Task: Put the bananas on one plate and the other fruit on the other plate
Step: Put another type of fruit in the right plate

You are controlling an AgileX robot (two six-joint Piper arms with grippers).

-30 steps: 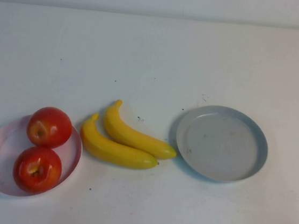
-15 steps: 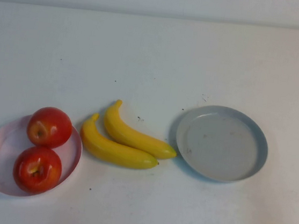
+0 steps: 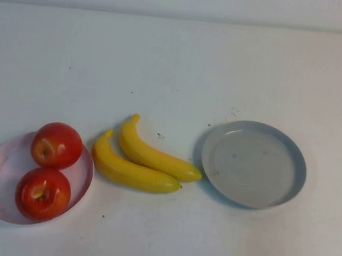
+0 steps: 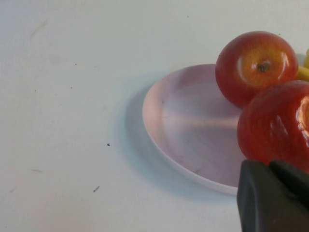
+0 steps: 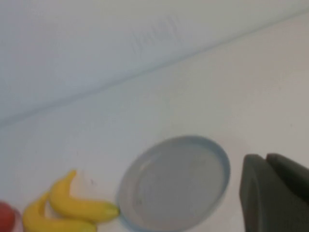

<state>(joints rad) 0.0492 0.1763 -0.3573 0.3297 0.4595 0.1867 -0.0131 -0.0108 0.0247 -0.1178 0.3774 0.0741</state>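
Two red apples (image 3: 56,144) (image 3: 42,193) sit on the pale pink plate (image 3: 1,177) at the front left. Two yellow bananas (image 3: 155,157) (image 3: 130,173) lie side by side on the table between the plates. The grey-blue plate (image 3: 253,165) at the right holds nothing. No arm shows in the high view. My left gripper (image 4: 268,166) is shut and empty, just short of the nearer apple (image 4: 275,128) and the pink plate's rim (image 4: 188,125). My right gripper (image 5: 265,159) is shut and empty, raised beside the grey-blue plate (image 5: 176,181), with the bananas (image 5: 82,208) beyond.
The white table (image 3: 178,67) stretches back to a pale wall. A few small dark specks mark it near the bananas. Open tabletop lies behind and in front of the plates.
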